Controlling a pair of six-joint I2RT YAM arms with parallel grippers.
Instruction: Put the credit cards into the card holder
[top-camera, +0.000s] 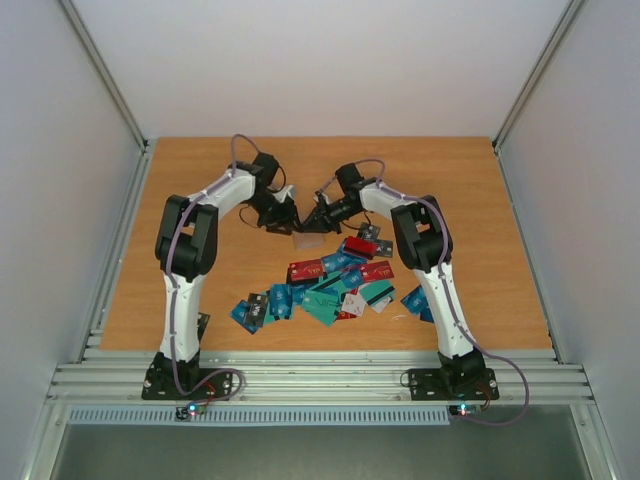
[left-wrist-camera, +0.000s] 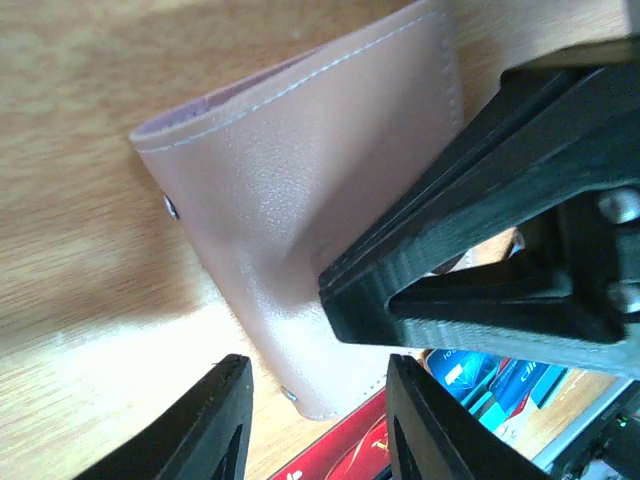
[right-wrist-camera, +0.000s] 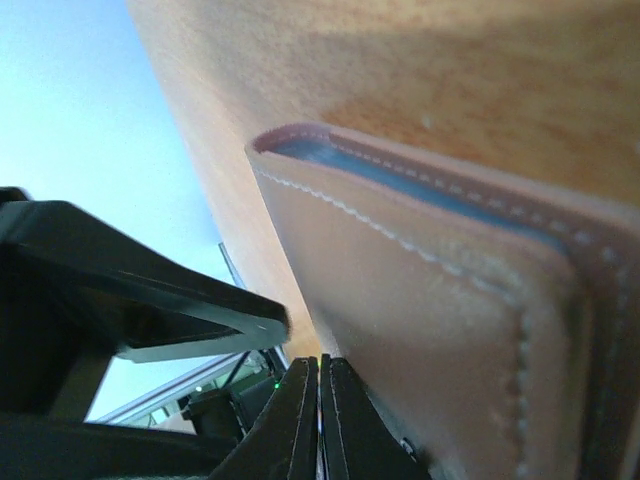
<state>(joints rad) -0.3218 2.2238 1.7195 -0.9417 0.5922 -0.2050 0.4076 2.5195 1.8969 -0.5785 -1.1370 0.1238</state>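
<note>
- The small flat tan-brown folding card holder (top-camera: 307, 242) lies on the wooden tabletop (top-camera: 480, 200) at the centre of the overhead view, just above the heap of cards. Both arms reach in to it.
- The thin plastic credit cards (top-camera: 325, 285), red, blue, teal, black and white, lie loose and overlapping below the holder in the overhead view. None is lifted.
- In the left wrist view the card holder (left-wrist-camera: 260, 220) is folded shut, stitched outer face up. A red card shows past its lower corner.
- The left fingers (left-wrist-camera: 225, 420) stand apart at the bottom of that view. The holder's lower corner sits in the gap, and bare tabletop shows beside it, so they do not look clamped on it.
- The right fingers (right-wrist-camera: 308, 410) are pressed together with nothing between them. In the left wrist view their tip rests on the holder's face.
- The right wrist view shows the holder's (right-wrist-camera: 430, 330) edge with a blue lining. I cannot see into the pockets.
- Judged from this, the task is at its start: the holder has yet to be opened, and every visible card is outside it.
</note>
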